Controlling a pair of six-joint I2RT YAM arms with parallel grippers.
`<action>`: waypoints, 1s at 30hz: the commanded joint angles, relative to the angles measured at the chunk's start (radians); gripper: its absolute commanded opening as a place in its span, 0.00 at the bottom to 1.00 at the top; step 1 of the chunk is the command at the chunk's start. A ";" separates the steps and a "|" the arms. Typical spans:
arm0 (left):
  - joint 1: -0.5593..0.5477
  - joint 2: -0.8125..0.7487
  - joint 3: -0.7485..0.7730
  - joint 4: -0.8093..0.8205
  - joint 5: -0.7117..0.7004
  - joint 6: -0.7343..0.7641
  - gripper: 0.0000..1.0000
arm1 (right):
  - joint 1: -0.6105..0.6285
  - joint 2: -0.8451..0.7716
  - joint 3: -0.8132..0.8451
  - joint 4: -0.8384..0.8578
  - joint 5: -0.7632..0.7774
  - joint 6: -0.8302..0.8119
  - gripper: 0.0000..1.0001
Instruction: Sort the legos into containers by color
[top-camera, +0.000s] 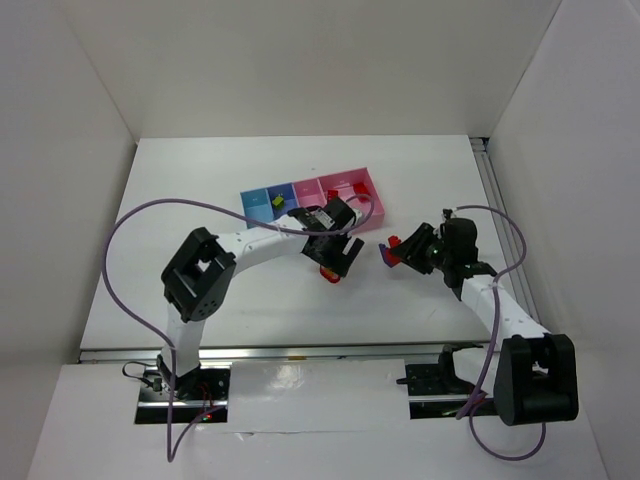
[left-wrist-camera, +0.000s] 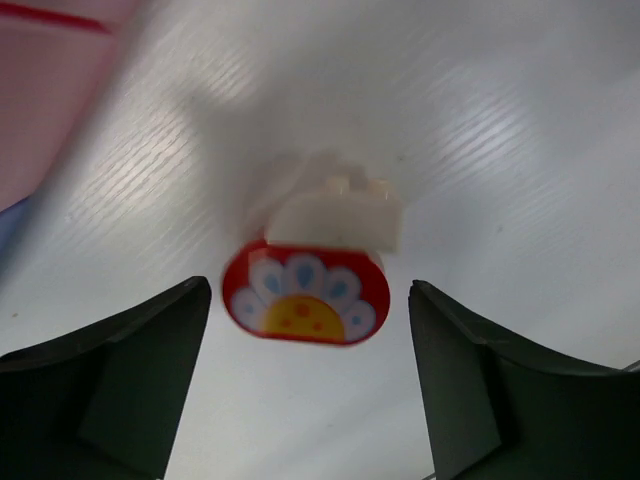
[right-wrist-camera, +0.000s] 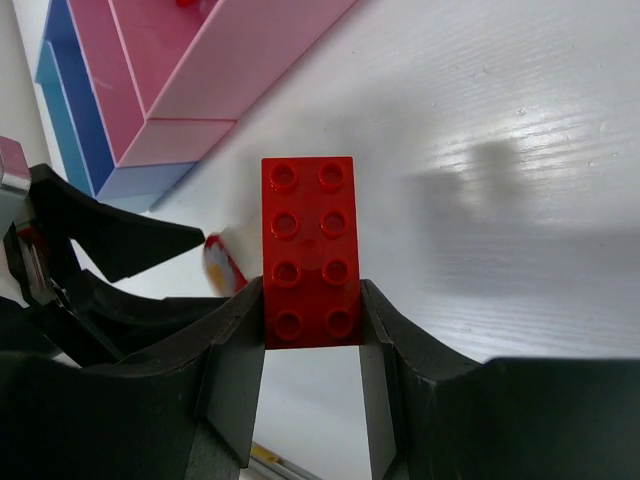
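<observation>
My left gripper (left-wrist-camera: 310, 385) is open and hovers just above a red-and-white lego (left-wrist-camera: 308, 272) with a flower face, which lies on the table between and ahead of its fingers; from above the lego (top-camera: 328, 274) sits below the gripper (top-camera: 335, 258). My right gripper (right-wrist-camera: 310, 292) is shut on a red eight-stud lego (right-wrist-camera: 310, 250) and holds it above the table to the right (top-camera: 395, 245). The containers (top-camera: 300, 187) stand behind the left gripper: light blue, darker blue and two pink trays. Red legos (top-camera: 356, 188) lie in the largest pink one.
A small blue-purple piece (top-camera: 383, 256) shows right beside the right gripper. A yellow-green lego (top-camera: 275, 201) lies in the blue trays. The trays' pink wall (right-wrist-camera: 230, 60) and the left gripper's dark fingers (right-wrist-camera: 110, 240) lie ahead-left of the held brick. White walls enclose the table (top-camera: 200, 300).
</observation>
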 joint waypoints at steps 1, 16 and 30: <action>0.009 -0.055 0.041 -0.081 -0.032 0.003 0.94 | -0.015 -0.027 0.021 -0.018 -0.021 -0.045 0.00; 0.292 -0.331 -0.138 0.159 0.795 -0.047 0.90 | -0.033 -0.026 0.031 0.253 -0.444 -0.053 0.00; 0.279 -0.290 -0.212 0.471 1.118 -0.203 0.92 | 0.005 -0.006 0.058 0.478 -0.762 0.038 0.00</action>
